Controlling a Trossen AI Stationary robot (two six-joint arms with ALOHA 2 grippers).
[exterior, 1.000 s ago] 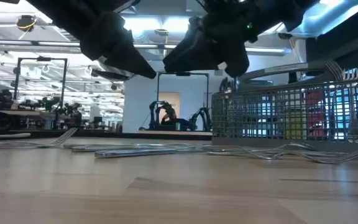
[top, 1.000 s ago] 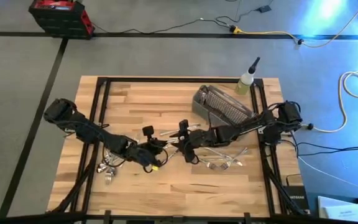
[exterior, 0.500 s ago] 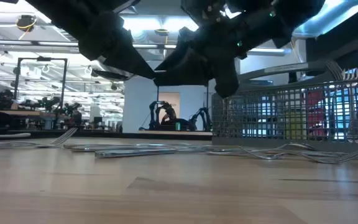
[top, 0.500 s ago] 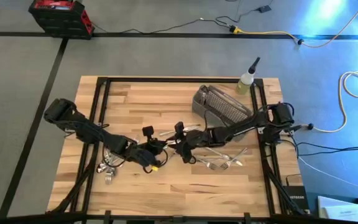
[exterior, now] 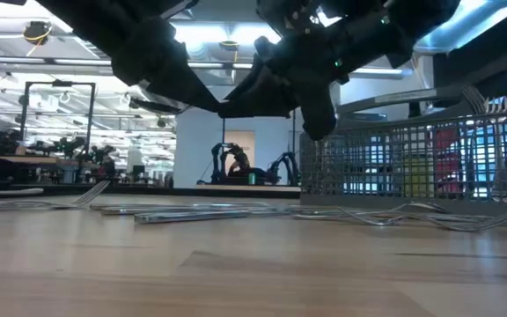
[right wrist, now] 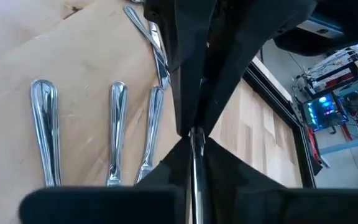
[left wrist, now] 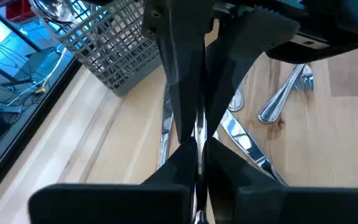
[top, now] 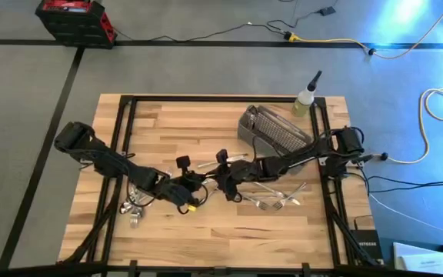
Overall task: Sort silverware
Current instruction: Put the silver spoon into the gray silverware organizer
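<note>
Left wrist view is showing you both grippers meeting tip to tip mid-table, the left gripper [left wrist: 197, 146] and right gripper [top: 220, 178] each pinching one slim utensil [left wrist: 198, 134] running along the line between them.

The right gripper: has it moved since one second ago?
Yes. In the high view the right gripper has shifted toward the left gripper, away from the mesh basket. Both now pinch the same piece of silverware between them.
</note>
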